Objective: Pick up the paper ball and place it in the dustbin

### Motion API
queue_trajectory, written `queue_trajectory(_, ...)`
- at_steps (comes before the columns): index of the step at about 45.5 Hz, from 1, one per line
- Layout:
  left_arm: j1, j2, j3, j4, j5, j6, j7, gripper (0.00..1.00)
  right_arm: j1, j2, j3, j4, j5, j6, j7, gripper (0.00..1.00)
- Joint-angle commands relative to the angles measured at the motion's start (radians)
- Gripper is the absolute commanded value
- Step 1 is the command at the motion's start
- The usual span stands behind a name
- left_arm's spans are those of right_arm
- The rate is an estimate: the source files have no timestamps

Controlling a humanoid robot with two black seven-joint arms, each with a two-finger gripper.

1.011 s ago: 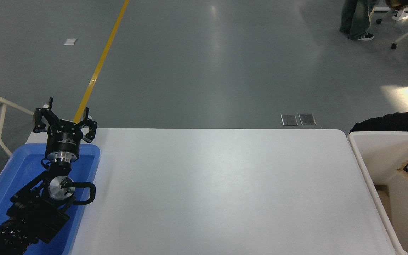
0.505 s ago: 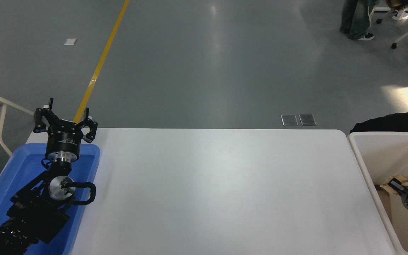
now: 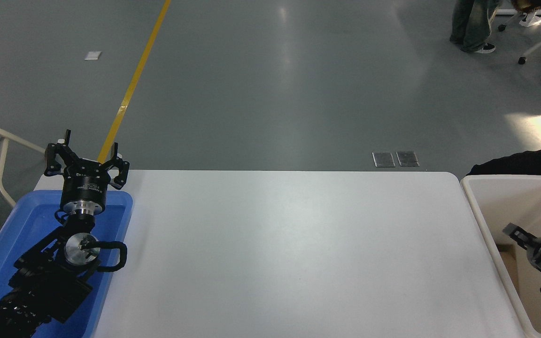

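Right hand (image 3: 517, 234) at the right edge of the frame, inside the dustbin (image 3: 482, 220); one finger (image 3: 514, 231) shows, nothing seen between the fingers, cannot tell whether they are spread or pressed together. Paper ball not visible in this view; a tan patch shows low in the dustbin, below the hand. Left hand (image 3: 86, 162) at lower left, fingers spread, above the far rim of a blue tray (image 3: 21, 225) on the white bench (image 3: 275, 253).
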State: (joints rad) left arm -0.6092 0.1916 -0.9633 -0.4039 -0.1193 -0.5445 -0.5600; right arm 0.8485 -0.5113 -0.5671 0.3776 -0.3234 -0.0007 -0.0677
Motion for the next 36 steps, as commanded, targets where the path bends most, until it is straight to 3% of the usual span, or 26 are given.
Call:
queue_trajectory(1,0.000,0.000,0.000,-0.001,0.001,0.000,0.000,0.99,0.257,-0.154,-0.094,0.349,-0.232,0.005,0.000,1.00)
queue_trajectory(6,0.000,0.000,0.000,0.000,0.001,0.000,0.000,0.99,0.423,-0.210,-0.132,0.549,-0.286,0.063,-0.014,1.00)
queue_trajectory(17,0.000,0.000,0.000,-0.001,0.003,0.000,0.000,0.99,0.872,-0.202,-0.339,0.889,-0.237,0.353,-0.011,1.00)
queue_trajectory(28,0.002,0.000,0.000,-0.001,0.001,0.000,0.000,0.99,1.237,0.020,-0.454,1.132,0.104,0.547,-0.014,1.00)
queue_trajectory(36,0.002,0.000,0.000,0.000,0.001,0.000,0.000,0.99,1.331,0.149,-0.519,1.192,0.162,0.571,-0.015,1.00)
